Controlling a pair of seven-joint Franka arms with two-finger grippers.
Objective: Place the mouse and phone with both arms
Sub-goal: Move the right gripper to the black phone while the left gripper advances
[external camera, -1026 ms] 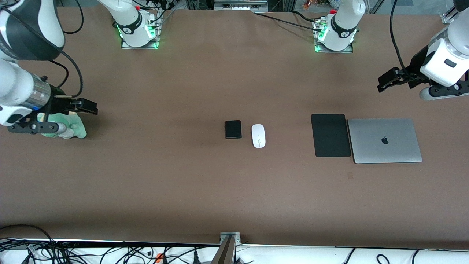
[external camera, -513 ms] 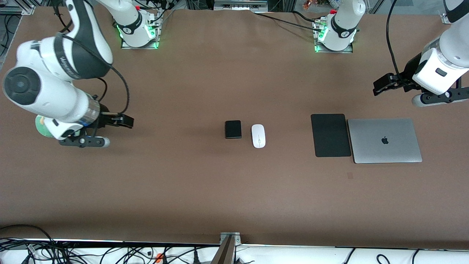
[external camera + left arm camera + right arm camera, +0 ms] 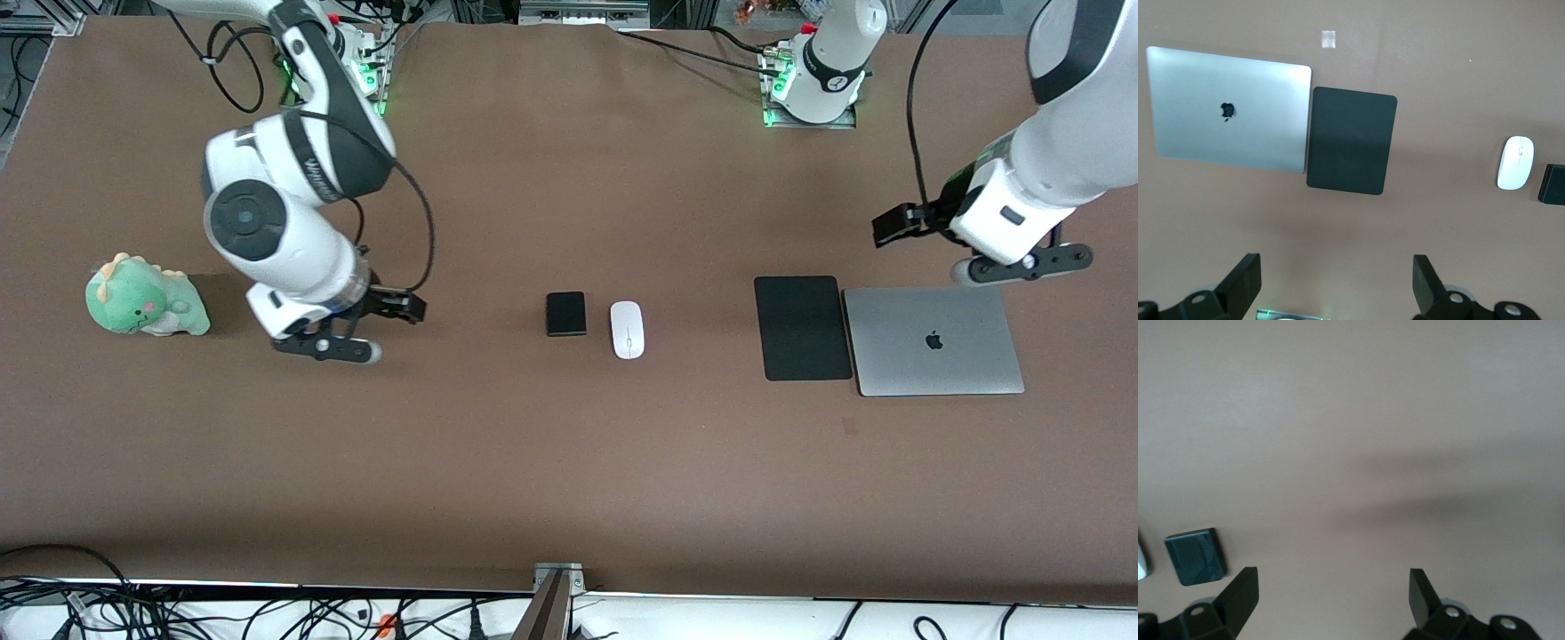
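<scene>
The white mouse [image 3: 627,329] and the small black phone [image 3: 566,313] lie side by side mid-table, the phone toward the right arm's end. My right gripper [image 3: 404,307] is open and empty over bare table between a plush toy and the phone. Its wrist view shows the phone [image 3: 1196,556] off to one side of the open gripper [image 3: 1331,593]. My left gripper [image 3: 892,224] is open and empty over bare table beside the mouse pad. Its wrist view shows the mouse [image 3: 1515,163], the phone's edge [image 3: 1553,184] and the open gripper [image 3: 1335,280].
A flat black mouse pad [image 3: 802,327] and a closed silver laptop [image 3: 933,340] lie side by side toward the left arm's end; both show in the left wrist view [image 3: 1351,149] [image 3: 1228,119]. A green dinosaur plush [image 3: 142,296] sits toward the right arm's end.
The right arm swung from over the plush toward the phone, uncovering the plush. The left gripper moved in toward the mouse pad. Mouse and phone have not moved.
</scene>
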